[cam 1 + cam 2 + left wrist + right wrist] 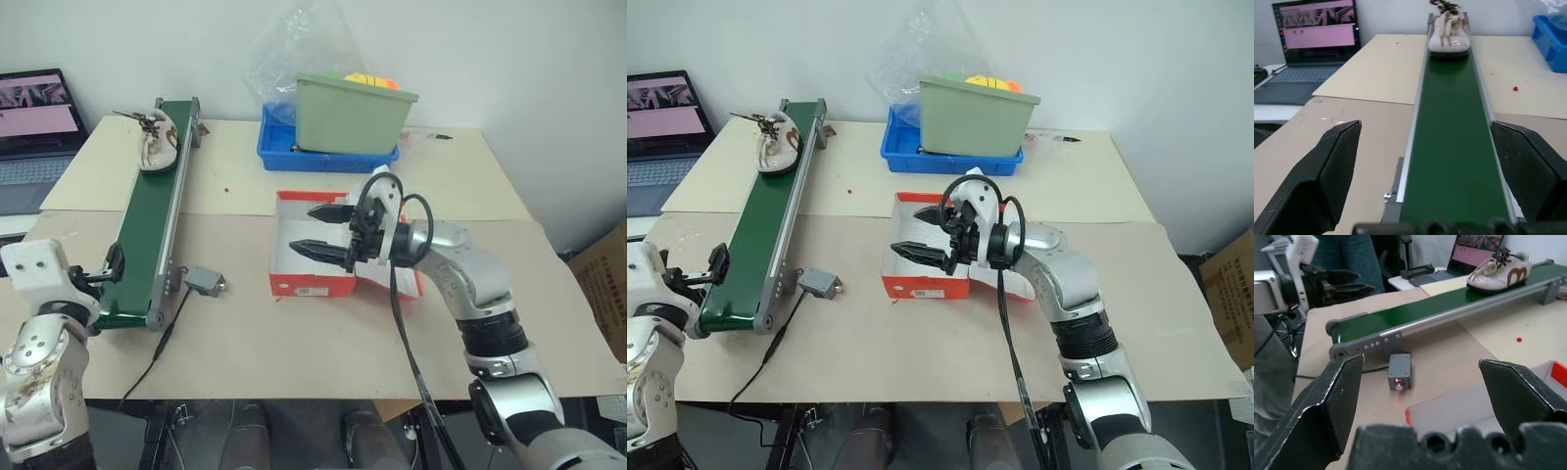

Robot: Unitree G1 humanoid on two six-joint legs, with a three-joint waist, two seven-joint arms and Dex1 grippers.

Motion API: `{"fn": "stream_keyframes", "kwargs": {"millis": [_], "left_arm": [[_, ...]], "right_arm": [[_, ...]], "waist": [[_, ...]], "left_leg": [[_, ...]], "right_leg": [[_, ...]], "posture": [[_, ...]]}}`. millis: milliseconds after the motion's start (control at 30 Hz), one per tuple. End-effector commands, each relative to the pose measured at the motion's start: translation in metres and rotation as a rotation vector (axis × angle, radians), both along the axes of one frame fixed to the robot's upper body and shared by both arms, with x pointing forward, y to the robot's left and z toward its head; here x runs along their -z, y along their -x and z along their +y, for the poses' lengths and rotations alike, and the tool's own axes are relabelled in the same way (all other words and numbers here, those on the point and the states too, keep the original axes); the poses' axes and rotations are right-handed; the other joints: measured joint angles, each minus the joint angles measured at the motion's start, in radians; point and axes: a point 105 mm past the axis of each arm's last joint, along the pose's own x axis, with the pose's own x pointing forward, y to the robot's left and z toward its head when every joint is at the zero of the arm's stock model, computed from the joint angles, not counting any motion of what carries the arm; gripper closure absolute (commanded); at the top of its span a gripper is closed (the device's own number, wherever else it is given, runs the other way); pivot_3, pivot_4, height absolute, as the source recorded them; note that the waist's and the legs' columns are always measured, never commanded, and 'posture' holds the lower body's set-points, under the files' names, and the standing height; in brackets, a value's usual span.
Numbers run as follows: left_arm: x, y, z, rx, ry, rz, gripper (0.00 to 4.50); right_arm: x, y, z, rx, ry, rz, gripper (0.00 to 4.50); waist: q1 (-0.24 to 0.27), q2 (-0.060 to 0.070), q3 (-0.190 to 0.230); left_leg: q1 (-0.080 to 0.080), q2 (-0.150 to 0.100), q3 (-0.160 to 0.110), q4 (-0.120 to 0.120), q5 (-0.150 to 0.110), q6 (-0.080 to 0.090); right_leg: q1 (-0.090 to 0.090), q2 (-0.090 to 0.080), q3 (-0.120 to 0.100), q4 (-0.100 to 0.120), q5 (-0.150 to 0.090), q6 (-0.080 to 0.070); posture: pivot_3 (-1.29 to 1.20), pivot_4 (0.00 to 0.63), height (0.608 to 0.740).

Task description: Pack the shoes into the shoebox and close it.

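The table (294, 323), covered in pale beige board, carries everything. The landmark on it is the long green conveyor belt (152, 230), which runs from the near left edge of the table away toward the far wall.

At the far end of the belt lies one shoe (157, 140), cream-white with brown trim and dark laces, resting on the green surface. To the left of the belt's far end, off the table, an open laptop (34, 127) shows a pink screen.

To the right of the belt, past its middle, sits the shoebox (304, 257), red-orange outside and white inside, open, with no shoe visible in it; part of it is hidden behind the right arm. Farther right of the belt's far end stands a blue tray (284, 152), with a green bin (353, 113) set in it and a clear plastic bag (294, 49) behind.

The right gripper (323, 231) hovers over the open shoebox, pointing toward the belt, its two black fingers spread wide and holding nothing. The left gripper (1430, 166) is at the near end of the belt, looking along it toward the shoe, its fingers wide apart on either side of the belt and empty.

Just right of the belt's near end lies a small grey box (205, 281) with a cable.
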Motion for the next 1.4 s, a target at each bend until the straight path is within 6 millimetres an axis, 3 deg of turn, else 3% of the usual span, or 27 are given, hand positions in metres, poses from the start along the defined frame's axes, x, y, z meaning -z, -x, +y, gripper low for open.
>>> {"fn": "stream_keyframes", "kwargs": {"millis": [33, 133, 400, 867, 933, 1067, 1167, 1267, 1333, 1400], "left_arm": [[-0.002, -0.003, 0.013, -0.035, -0.038, 0.006, 0.0], [0.001, -0.014, 0.015, -0.008, -0.019, 0.025, 0.0], [-0.013, -0.048, 0.014, 0.057, 0.001, 0.032, 0.0], [-0.017, -0.059, 0.006, 0.076, 0.062, 0.027, 0.0], [-0.015, -0.058, 0.007, 0.071, 0.086, 0.03, 0.0], [0.016, -0.053, 0.017, 0.021, 0.251, 0.112, 0.0], [0.036, -0.051, 0.012, 0.046, 0.325, 0.195, 0.68], [0.054, -0.047, 0.0, 0.099, 0.34, 0.301, 1.76], [0.055, -0.047, -0.003, 0.108, 0.349, 0.306, 2.16], [0.051, -0.048, -0.004, 0.109, 0.356, 0.289, 2.85]], "right_arm": [[-0.018, 0.009, 0.004, -0.033, -0.026, -0.054, 0.06], [-0.018, 0.01, 0.005, -0.028, -0.026, -0.051, 0.06], [-0.016, 0.011, 0.004, -0.014, -0.027, -0.041, 0.06], [-0.012, -0.003, -0.02, 0.106, -0.012, -0.055, 0.06], [-0.014, -0.005, -0.023, 0.119, -0.013, -0.06, 0.06], [-0.019, -0.005, -0.025, 0.134, -0.007, -0.07, 0.06], [-0.02, -0.006, -0.026, 0.144, 0.002, -0.078, 0.0], [-0.022, -0.006, -0.027, 0.154, 0.01, -0.091, 0.0], [-0.023, -0.006, -0.027, 0.155, 0.009, -0.094, 0.0], [-0.023, -0.006, -0.028, 0.156, 0.011, -0.096, 0.0]], "waist": [[0.0, 0.0, 0.0], [-0.001, 0.0, 0.0], [0.003, 0.0, 0.0], [0.0, 0.0, 0.0], [0.0, 0.0, 0.0], [-0.002, 0.0, 0.0], [-0.003, 0.0, 0.0], [0.004, 0.0, 0.0], [0.009, 0.001, -0.001], [0.018, 0.001, -0.001]], "left_leg": [[0.0, 0.0, 0.0, 0.0, 0.0, 0.0], [0.0, 0.0, 0.0, 0.0, 0.0, 0.0], [0.0, 0.0, 0.0, 0.0, 0.0, 0.0], [0.0, 0.0, 0.0, -0.001, 0.0, 0.0], [0.0, 0.0, 0.0, -0.001, 0.0, 0.0], [0.0, 0.0, 0.0, -0.001, 0.0, 0.0], [0.0, 0.0, 0.0, -0.001, 0.0, 0.0], [0.001, 0.0, 0.0, -0.001, 0.0, 0.0], [0.001, 0.0, 0.0, -0.001, 0.0, 0.0], [0.003, 0.0, 0.0, -0.001, 0.0, 0.0]], "right_leg": [[0.0, 0.0, 0.0, 0.0, 0.0, 0.0], [0.0, 0.0, 0.0, 0.0, 0.0, 0.0], [0.0, 0.0, 0.0, 0.0, 0.0, 0.0], [0.0, 0.0, 0.0, 0.0, 0.0, 0.0], [0.0, 0.0, 0.0, 0.0, 0.0, 0.0], [0.0, 0.0, 0.0, 0.0, 0.0, 0.0], [0.0, 0.0, 0.0, 0.0, 0.0, 0.0], [0.0, 0.0, 0.0, 0.001, 0.0, 0.0], [0.001, 0.0, -0.001, 0.001, 0.0, 0.0], [0.002, 0.0, -0.001, 0.001, 0.0, 0.0]], "posture": [[0.0, 0.15, 0.74], [0.0, 0.15, 0.74], [0.0, 0.15, 0.74], [0.0, 0.15, 0.74], [0.0, 0.15, 0.74], [0.0, 0.15, 0.74], [0.0, 0.15, 0.74], [0.0, 0.15, 0.74], [0.0, 0.15, 0.74], [0.0, 0.15, 0.74]]}}
